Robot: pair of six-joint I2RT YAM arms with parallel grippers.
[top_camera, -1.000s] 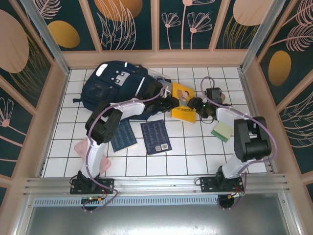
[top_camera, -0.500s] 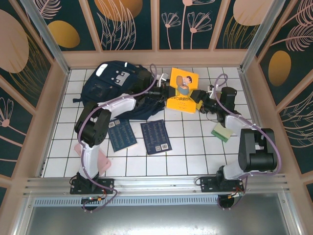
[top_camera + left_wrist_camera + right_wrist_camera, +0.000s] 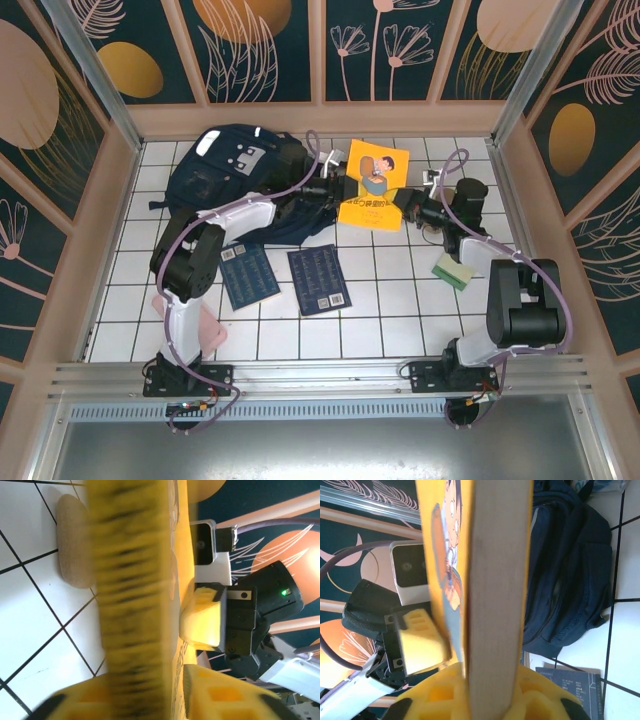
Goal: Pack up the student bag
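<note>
Both hands meet on the raised yellow book (image 3: 372, 185), upper centre: right hand (image 3: 404, 200) newly clamped, left hand (image 3: 338, 188) parting, likely a handover.

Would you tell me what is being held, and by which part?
The yellow book: the right gripper clamps its right edge; the left gripper straddles the opposite edge, but whether it grips cannot be told.

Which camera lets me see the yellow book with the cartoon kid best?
The top external view: the yellow book shows its whole cover there. The left wrist view gives a blurred close-up of its edge; the right wrist view, its page edge and a sliver of cover.
</note>
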